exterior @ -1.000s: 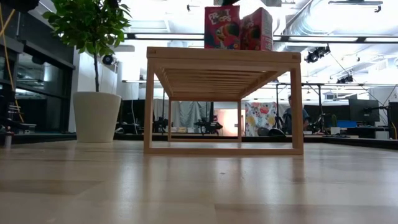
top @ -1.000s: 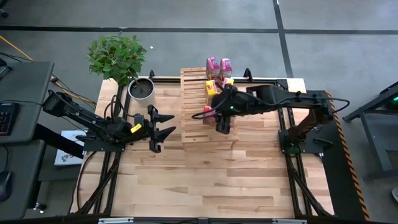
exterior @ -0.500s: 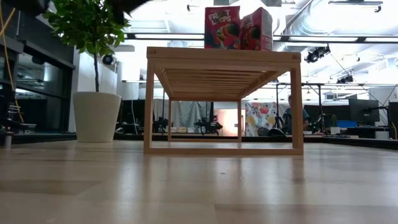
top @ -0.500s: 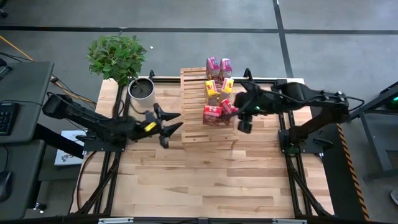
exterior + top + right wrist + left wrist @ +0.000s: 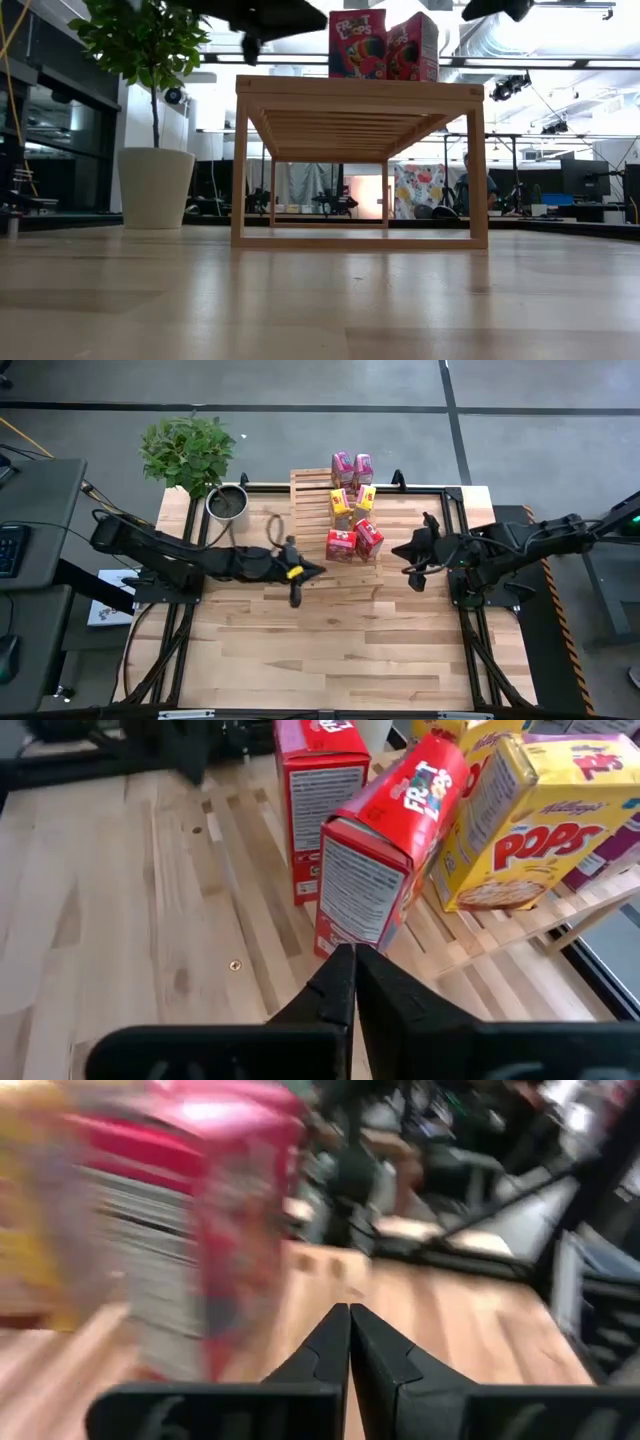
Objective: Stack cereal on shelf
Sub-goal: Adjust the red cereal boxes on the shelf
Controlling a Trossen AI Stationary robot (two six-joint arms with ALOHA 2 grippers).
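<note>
One camera looks straight down on the whole counter point(image 5: 330, 650). One sits low, looking level across it. Two ride the wrists, very close — all four see the red boxes point(image 5: 385, 850) on the shelf point(image 5: 355, 90).

Six small cardboard cereal boxes in all: 2 pink/magenta point(image 5: 351, 464), 2 yellow point(image 5: 352, 501), 2 red point(image 5: 354, 542). One light slatted wooden rack point(image 5: 308, 505) carries them. One butcher-block counter point(image 5: 330, 640). One leafy green plant in a white pot point(image 5: 190, 455). Two dark robot arms, 1 pincer each: left pincer point(image 5: 296, 595), right pincer point(image 5: 416, 579).
</note>
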